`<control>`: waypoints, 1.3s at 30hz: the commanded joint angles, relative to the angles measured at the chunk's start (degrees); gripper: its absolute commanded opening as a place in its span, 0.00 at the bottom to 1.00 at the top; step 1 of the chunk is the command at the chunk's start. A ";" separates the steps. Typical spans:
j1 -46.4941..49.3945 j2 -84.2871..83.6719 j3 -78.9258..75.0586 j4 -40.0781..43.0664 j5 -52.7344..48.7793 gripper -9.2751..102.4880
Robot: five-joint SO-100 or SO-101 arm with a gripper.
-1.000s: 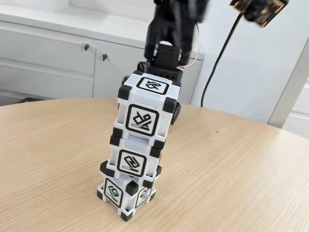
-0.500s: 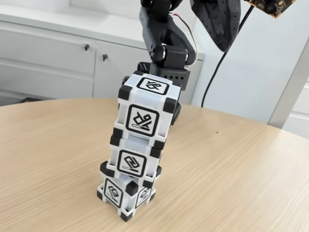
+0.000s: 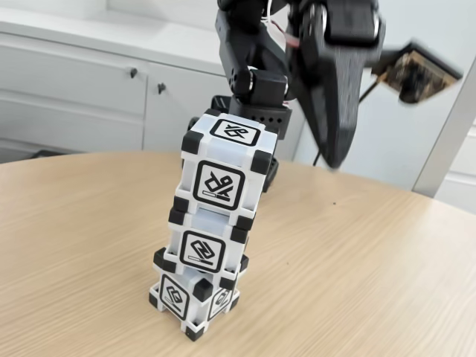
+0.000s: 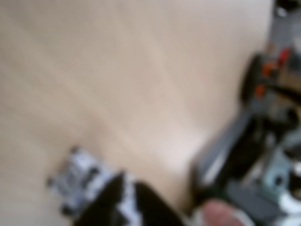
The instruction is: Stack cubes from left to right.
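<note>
Fixed view: the three cubes stand as one stack on the wooden counter [image 3: 387, 260], near its front edge. The claw [image 3: 333, 152] hangs in the air above the counter, to the right of the stack and apart from it, level with the top cube [image 3: 227, 167]. It appears motion-blurred. No cube is in contact with the claw. Whether its fingers are spread or closed cannot be determined from either view.

Stack condition:
- Bottom cube [image 3: 192, 297]: rests on the counter, rotated so that one corner faces the camera.
- Middle cube [image 3: 202, 249]: seated on the bottom cube, turned relative to it.
- Top cube: seated on the middle cube, shifted slightly right, so the stack leans to the right.

Each cube is white plastic with black corner blocks and a black-framed square glyph on every visible face.

Wrist view: the frame is heavily blurred. The stack [image 4: 82, 181] appears from above at lower left on the counter. Dark arm parts lie along the bottom and right edges.

A white cabinet [image 3: 82, 97] stands behind the counter.
</note>
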 commanded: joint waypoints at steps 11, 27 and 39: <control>0.35 10.20 15.64 -1.85 -1.14 0.09; 0.44 24.26 21.09 -0.88 -1.23 0.09; 0.44 24.26 21.01 -0.88 -1.67 0.10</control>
